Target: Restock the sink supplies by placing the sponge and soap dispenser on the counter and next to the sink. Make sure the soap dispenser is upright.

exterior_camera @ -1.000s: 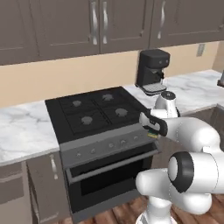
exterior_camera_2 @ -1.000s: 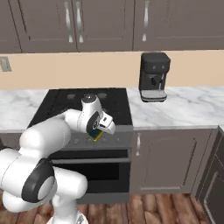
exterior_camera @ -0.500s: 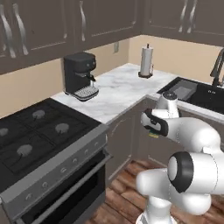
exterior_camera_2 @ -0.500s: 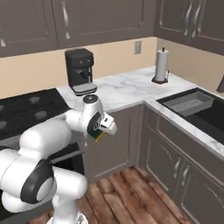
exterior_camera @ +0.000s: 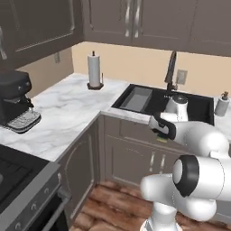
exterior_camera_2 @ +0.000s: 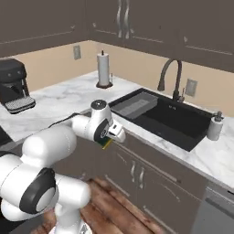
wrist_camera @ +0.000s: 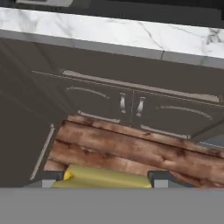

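Left base view, counter: the counter (exterior_camera: 67,113) is seen as a white marble slab with grey veining, bent into an L over dark brown cabinets (exterior_camera: 131,151); its front edge runs just behind the gripper, and open wooden floor (exterior_camera: 113,205) lies below.
Sink: the sink (exterior_camera_2: 169,121) is set black and recessed into the counter, with a grey ribbed tray (exterior_camera_2: 132,105) at its left end and a tall dark faucet (exterior_camera_2: 168,80) behind it; bare marble is left on both sides of the basin.
Other counter items: a coffee machine (exterior_camera: 16,99) is stood far to the left, and a paper towel roll (exterior_camera: 94,70) is stood near the wall, left of the sink.
Soap dispenser: the soap dispenser (exterior_camera_2: 214,127) is seen upright on the counter just beside the sink's right end, pale grey-white with a narrow pump head.
Gripper: the gripper (exterior_camera_2: 109,139) is held in front of the cabinet doors, below the counter edge and off the marble; its jaws are clenched on the sponge.
Sponge: the sponge (wrist_camera: 107,178) is shown as a small yellow block lying crosswise between the two finger tips; a dark green layer (exterior_camera_2: 106,144) seems to show above its yellow edge in the right base view, though the view is small.
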